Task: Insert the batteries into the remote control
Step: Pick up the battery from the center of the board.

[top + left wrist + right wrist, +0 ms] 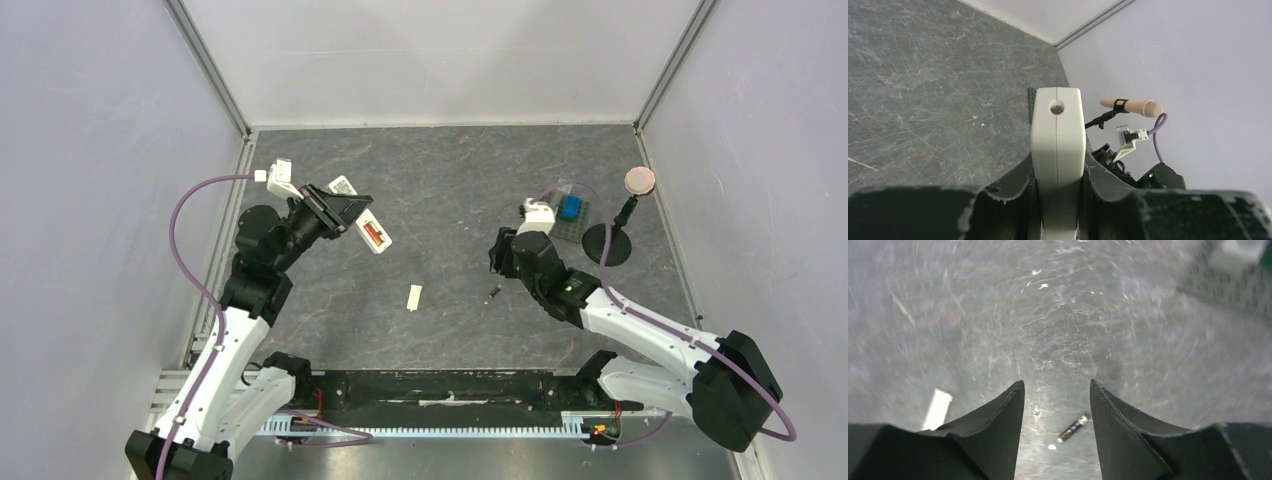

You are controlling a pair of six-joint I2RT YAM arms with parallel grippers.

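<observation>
One battery lies below part-open R jaws, cover nearby; L jaws grip remote.

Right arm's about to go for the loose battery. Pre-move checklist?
1. Remote control clamped in left gripper: ok.
2. Right gripper open and holding nothing: ok.
3. Dark battery lying free on the table, in line with the gap between the right fingers: ok.
4. Cover piece well apart from that battery: ok.
5. Red battery in the remote's open compartment, fully seated: cannot tell.
6. Free slot beside it for the second cell: cannot tell.
</observation>
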